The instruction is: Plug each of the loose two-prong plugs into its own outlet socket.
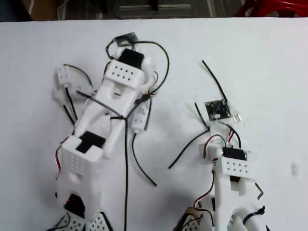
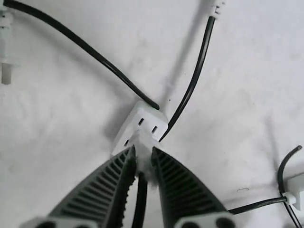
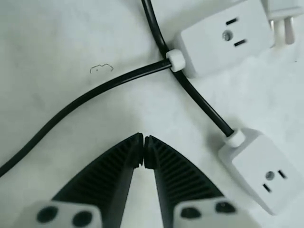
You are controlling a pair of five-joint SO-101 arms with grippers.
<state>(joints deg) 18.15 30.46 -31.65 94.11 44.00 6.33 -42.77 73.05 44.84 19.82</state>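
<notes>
The left tool [image 2: 143, 153] is narrowed onto a white plug [image 2: 144, 142]. The plug's nose sits against the slotted face of a socket block [image 2: 148, 114] on the table [image 2: 247, 71]. The jaws cover the joint, so I cannot tell whether the prongs are in the slots.

The likeliest trouble is the socket block sliding away under the push, since nothing braces it. The plug could also twist in the thin fingertips if its prongs land on the face beside the slots.

Two black cords [image 2: 190, 80] run up to the socket block from beyond it. Either one could drag on it or snag it. A spare plug [image 2: 5, 47] lies well apart from the socket block.

The right tool [image 3: 143, 145] is closed on nothing, its tips touching. It hangs well apart from the socket block, so it gives no support there. Below it lie a second socket [image 3: 223, 35] and a third socket [image 3: 263, 171], with their crossed cords [image 3: 173, 64] between them. A loose plug [image 3: 287, 9] sits just beside the second socket.
</notes>
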